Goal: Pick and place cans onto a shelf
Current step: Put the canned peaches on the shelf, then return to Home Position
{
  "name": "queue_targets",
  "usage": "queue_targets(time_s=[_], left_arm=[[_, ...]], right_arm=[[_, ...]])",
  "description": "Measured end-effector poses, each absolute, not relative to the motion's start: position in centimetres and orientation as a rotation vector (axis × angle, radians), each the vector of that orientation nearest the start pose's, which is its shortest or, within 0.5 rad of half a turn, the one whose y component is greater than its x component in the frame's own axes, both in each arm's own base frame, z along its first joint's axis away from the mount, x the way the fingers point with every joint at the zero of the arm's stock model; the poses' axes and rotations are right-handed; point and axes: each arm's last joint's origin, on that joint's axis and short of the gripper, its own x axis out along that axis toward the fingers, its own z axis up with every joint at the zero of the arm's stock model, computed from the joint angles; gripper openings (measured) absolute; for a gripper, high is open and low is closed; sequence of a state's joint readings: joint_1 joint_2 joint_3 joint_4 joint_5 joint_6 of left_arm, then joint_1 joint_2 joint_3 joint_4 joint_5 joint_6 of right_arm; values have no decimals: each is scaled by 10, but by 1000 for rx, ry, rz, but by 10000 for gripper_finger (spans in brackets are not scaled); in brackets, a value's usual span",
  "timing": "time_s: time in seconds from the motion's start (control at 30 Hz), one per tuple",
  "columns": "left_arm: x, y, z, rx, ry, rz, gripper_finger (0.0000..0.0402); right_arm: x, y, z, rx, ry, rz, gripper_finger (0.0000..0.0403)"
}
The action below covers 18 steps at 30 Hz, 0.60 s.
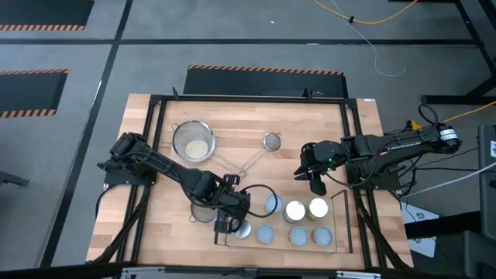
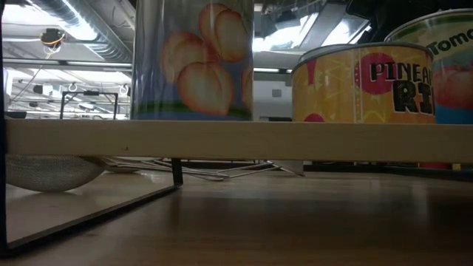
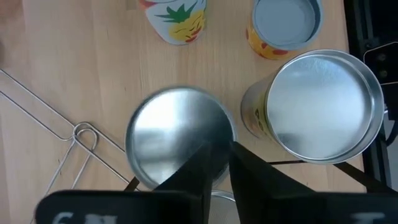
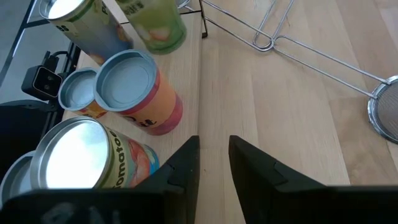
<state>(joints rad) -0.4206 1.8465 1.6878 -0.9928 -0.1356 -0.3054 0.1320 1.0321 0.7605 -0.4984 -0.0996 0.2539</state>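
Wooden table (image 1: pixel 155 232) amid grey floor (image 1: pixel 70 139)

A large round wire-mesh strainer (image 1: pixel 193 141) and a smaller one (image 1: pixel 272 140) lie on the light-wood tabletop (image 1: pixel 155 225), their long wire handles crossing between them. Beyond the tabletop, orange cables (image 1: pixel 364 15) trail over grey floor marked with striped tape (image 1: pixel 263 70).

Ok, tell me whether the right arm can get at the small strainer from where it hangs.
Probably yes. The right gripper hangs with fingers apart over bare wood, and the small strainer lies in the open beside it, with nothing between them. The cans stand on the other side.
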Motion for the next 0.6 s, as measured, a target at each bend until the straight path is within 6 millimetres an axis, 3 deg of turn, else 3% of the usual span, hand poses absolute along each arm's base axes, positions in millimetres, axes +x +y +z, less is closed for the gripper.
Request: queue_targets(time_s=[0.37, 0.6], left_arm=[[351, -153, 290, 36, 1125, -77, 106], [354, -154, 291, 27, 1097, -82, 112]], right_arm=[[204, 30, 255, 228, 795, 121, 90], [204, 30, 255, 228, 795, 121, 90]])
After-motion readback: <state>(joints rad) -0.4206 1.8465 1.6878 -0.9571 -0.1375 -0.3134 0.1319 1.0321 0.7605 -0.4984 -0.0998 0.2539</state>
